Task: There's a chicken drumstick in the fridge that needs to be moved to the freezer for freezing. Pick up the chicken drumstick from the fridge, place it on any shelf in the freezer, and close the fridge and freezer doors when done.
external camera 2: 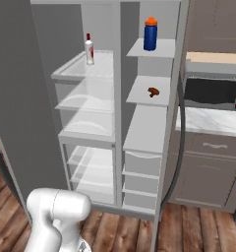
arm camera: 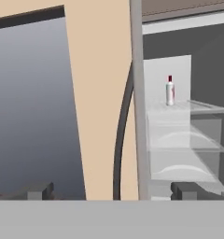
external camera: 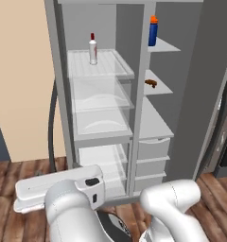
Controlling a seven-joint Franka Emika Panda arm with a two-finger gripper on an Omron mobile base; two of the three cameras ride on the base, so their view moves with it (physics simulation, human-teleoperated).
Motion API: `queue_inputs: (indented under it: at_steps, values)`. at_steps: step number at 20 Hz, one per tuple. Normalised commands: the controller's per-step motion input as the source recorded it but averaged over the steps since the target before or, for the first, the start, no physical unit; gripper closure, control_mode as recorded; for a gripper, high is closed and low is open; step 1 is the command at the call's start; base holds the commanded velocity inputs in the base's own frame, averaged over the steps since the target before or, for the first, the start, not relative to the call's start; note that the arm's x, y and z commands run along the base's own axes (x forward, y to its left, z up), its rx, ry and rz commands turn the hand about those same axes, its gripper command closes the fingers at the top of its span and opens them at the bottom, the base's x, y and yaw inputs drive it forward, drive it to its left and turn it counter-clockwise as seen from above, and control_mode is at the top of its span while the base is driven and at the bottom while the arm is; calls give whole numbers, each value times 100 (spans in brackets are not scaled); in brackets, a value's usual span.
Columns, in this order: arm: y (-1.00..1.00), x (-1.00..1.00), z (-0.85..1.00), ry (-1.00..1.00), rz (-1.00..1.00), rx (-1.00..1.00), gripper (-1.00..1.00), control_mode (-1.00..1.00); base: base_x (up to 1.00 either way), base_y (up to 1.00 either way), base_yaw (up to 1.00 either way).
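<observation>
The chicken drumstick [external camera: 151, 83] [external camera 2: 153, 91] is a small, dark reddish-brown lump, elongated and thicker at one end. It lies on the middle shelf [external camera: 161, 88] [external camera 2: 139, 94] of the freezer [external camera: 159, 123] [external camera 2: 145, 133], near that shelf's centre, slightly toward its front edge. A blue bottle [external camera: 153, 31] [external camera 2: 150, 34] with an orange cap stands on the shelf above. In the fridge [external camera: 100, 113] [external camera 2: 85, 113], a white red-capped bottle [external camera: 92, 48] [external camera 2: 89, 49] [arm camera: 170, 90] stands upright on the top glass shelf, at its middle. Both doors stand wide open. My pincer [arm camera: 113, 190] is released, its two dark fingertips [arm camera: 39, 191] well apart, grasping nothing, facing the fridge's left edge.
</observation>
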Motion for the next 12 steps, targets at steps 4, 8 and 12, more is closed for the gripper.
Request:
queue_inputs:
  at_steps: [4, 8, 12]
  values:
    - [16, 61, -47, -1, 0, 2, -100, -100, 0, 0, 0]
    - [22, 57, -45, 0, 0, 0, -100, -100, 0, 0, 0]
    - [34, 20, -29, -2, 0, 0, -100, -100, 0, 0, 0]
